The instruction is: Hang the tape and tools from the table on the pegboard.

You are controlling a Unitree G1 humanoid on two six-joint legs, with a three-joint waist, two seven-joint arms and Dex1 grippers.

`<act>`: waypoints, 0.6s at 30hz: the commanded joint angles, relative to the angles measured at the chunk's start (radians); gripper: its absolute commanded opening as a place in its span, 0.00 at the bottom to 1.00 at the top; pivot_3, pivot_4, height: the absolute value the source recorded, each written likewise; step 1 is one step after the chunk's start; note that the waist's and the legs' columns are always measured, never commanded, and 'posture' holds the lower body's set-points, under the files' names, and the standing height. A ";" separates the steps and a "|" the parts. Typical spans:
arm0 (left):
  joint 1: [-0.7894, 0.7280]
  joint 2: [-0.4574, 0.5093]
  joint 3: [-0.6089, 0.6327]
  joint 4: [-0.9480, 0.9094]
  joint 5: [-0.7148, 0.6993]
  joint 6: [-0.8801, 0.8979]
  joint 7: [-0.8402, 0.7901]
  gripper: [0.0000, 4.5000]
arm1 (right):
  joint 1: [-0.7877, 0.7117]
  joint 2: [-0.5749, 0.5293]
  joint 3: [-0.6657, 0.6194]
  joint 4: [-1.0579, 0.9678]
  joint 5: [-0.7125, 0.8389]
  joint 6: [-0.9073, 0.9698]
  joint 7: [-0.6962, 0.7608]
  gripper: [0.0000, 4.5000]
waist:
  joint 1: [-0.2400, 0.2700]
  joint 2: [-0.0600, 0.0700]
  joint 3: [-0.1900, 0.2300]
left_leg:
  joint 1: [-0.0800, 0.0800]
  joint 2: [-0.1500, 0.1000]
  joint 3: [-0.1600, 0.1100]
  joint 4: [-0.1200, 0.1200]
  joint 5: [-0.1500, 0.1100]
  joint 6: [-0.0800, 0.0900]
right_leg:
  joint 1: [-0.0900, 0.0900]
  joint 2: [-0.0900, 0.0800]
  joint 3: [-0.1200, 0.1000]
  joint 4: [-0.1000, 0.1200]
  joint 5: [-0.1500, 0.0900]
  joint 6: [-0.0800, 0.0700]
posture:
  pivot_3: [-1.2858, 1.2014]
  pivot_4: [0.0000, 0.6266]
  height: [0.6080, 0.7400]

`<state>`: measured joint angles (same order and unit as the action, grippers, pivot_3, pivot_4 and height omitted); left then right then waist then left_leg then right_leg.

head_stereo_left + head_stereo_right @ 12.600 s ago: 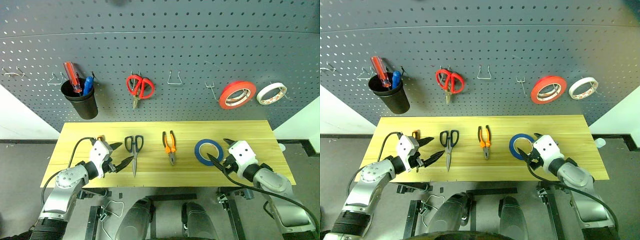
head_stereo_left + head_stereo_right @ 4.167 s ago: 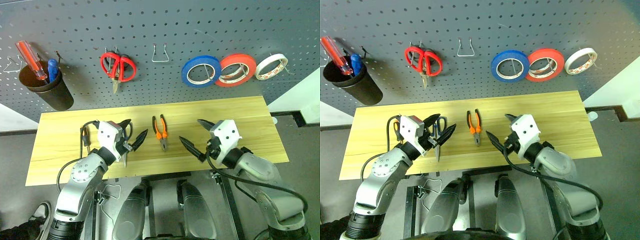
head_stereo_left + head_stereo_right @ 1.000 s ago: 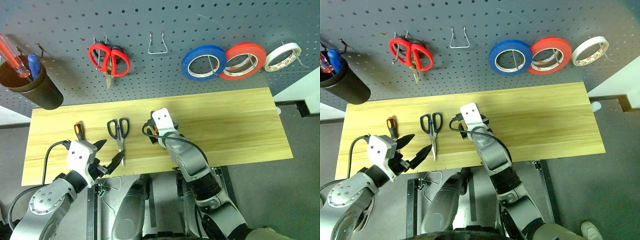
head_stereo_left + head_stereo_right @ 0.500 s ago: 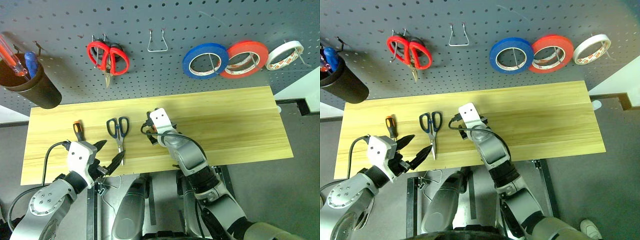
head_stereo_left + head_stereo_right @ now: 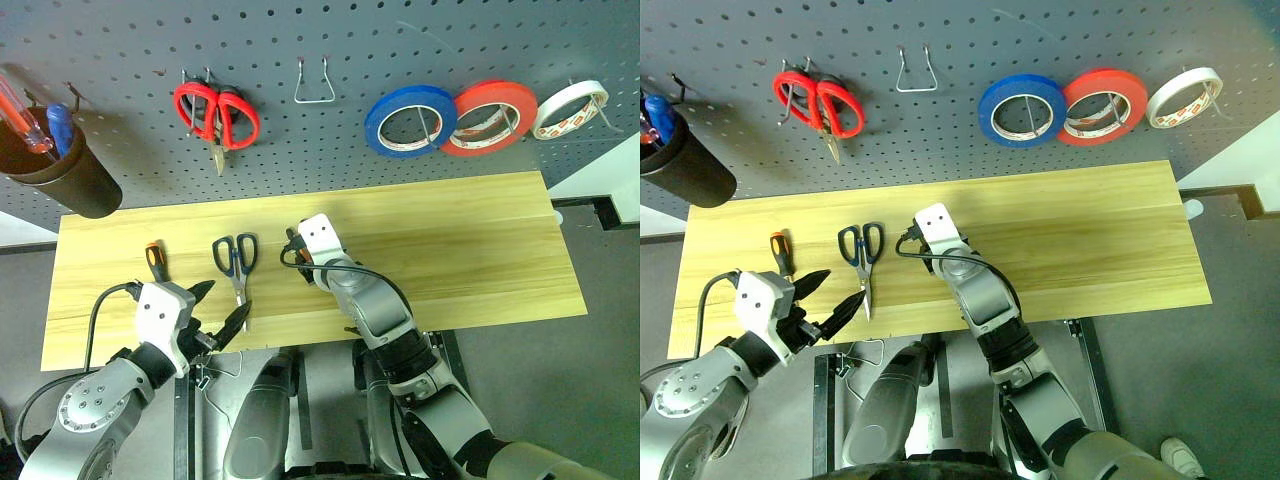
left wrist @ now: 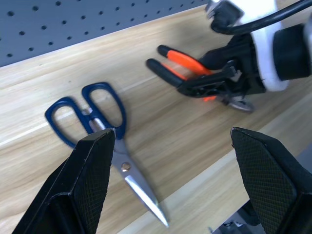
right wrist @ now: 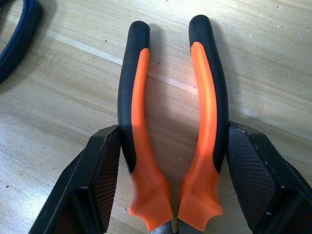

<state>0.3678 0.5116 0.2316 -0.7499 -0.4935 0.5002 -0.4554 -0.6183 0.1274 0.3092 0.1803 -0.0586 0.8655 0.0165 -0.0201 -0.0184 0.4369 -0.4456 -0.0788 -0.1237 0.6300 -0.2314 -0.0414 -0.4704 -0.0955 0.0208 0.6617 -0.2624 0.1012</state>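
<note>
The blue tape hangs on the dark grey pegboard. On the wooden table lie the orange-handled screwdriver and the dark blue scissors. The orange-and-black pliers lie flat beside the scissors. My right gripper is shut on them, one finger pressed against the outside of each handle. My left gripper hovers open at the table's front edge, just in front of the scissors' blades, holding nothing.
Red scissors, an empty wire hook, a red-orange tape roll and a white roll hang on the pegboard. A black cup with red and blue screwdrivers hangs at far left. The table's right half is bare wood.
Since the oldest frames the blue tape has gone from the table to the pegboard, and my right gripper has moved left onto the pliers. Over the last second both arms look still.
</note>
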 commanded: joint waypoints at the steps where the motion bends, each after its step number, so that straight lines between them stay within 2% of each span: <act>1: 0.049 0.016 0.021 -0.031 -0.034 0.011 -0.036 0.88 | -0.017 0.053 0.004 -0.046 0.016 -0.026 0.018 0.63 | 0.000 0.000 0.000 | 0.000 0.000 0.000 0.000 0.000 0.000 | 0.000 0.000 0.001 0.000 0.000 0.000 | 0.55 0.82 0.78; 9: 0.044 0.050 0.003 -0.046 -0.178 0.022 -0.148 0.88 | 0.061 -0.016 0.026 -0.312 0.059 0.042 0.120 0.63 | 0.003 0.000 0.000 | -0.006 0.000 0.001 0.000 0.000 0.000 | -0.005 0.000 0.001 0.000 0.000 0.000 | 0.55 0.76 0.78; 18: -0.046 0.090 -0.040 0.029 -0.211 0.009 -0.251 0.88 | 0.122 -0.128 0.006 -0.446 0.083 0.042 0.222 0.63 | 0.004 -0.002 -0.002 | -0.005 0.000 0.000 0.000 0.002 -0.004 | -0.005 0.000 0.000 0.000 0.000 0.000 | 0.56 0.64 0.78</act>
<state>0.3085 0.5954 0.2002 -0.7116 -0.6848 0.5214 -0.6762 -0.5073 0.0009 0.3087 -0.1795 -0.0029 0.9251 0.2092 -0.0164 -0.0206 0.4349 -0.4511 -0.0787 -0.1242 0.6298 -0.2278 -0.0476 -0.4754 -0.0954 0.0205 0.6622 -0.2619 0.1009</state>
